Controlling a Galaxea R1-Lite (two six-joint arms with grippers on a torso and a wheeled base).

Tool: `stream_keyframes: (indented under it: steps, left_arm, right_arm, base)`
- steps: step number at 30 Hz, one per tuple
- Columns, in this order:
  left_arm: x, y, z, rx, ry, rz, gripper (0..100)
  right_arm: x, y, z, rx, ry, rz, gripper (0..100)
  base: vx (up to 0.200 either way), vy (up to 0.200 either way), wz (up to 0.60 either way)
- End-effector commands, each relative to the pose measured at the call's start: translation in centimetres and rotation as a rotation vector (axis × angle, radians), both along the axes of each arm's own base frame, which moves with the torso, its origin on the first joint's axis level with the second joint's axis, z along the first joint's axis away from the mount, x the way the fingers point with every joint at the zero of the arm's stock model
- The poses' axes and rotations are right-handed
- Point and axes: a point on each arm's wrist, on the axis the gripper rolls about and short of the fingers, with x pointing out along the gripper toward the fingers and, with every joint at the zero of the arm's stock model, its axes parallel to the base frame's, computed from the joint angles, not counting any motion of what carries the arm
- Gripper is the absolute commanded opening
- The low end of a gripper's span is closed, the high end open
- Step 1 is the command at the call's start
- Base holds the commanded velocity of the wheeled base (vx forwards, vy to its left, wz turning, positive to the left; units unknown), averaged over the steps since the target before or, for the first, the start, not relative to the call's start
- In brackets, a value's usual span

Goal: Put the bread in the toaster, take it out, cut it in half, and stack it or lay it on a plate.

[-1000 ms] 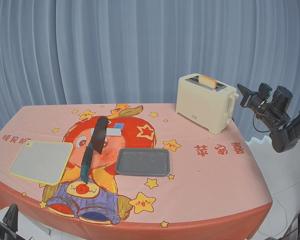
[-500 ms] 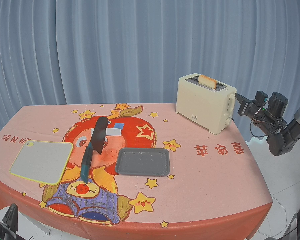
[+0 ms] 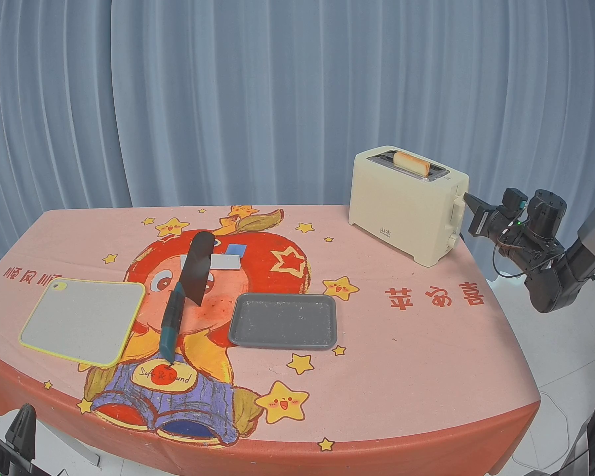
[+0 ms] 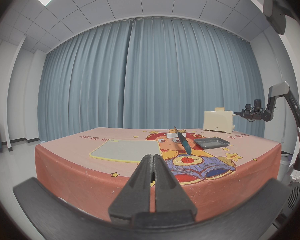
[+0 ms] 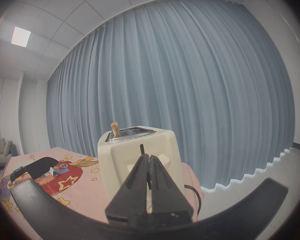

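Touching toaster lever (image 3: pixel 457 201): closed right pincer (image 5: pixel 147 157)

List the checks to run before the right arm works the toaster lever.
1. The bread sits in a slot of the toaster: ok.
2. The right gripper is shut, with its tip at the lever: ok.
3. The lever is latched down: no.
4. The cutting board lies flat, with the knife beside it: ok.
5. The grey tray holds nothing: ok.
6. The left gripper is shut, far from the toaster: ok.
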Motion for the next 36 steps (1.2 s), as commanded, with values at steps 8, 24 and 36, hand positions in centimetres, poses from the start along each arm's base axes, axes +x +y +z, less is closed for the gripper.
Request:
stream_keyframes:
  steps: [8, 24, 36]
  left_arm:
    - [0.1, 0.0, -0.5, -0.001, 0.020, 0.001, 0]
    - [0.1, 0.0, -0.5, -0.001, 0.018, 0.001, 0]
    - [0.1, 0.0, -0.5, -0.001, 0.018, 0.001, 0]
  right_arm:
    - [0.2, 0.0, -1.8, -0.018, 0.091, -0.017, 0]
    - [0.4, 0.0, -3.6, -0.057, 0.133, -0.032, 0]
    - [0.3, 0.1, -2.9, -0.056, 0.109, -0.031, 0]
  base:
    - [0.000, 0.000, 0.00]
    - [0.000, 0.000, 0.00]
    - [0.000, 0.000, 0.00]
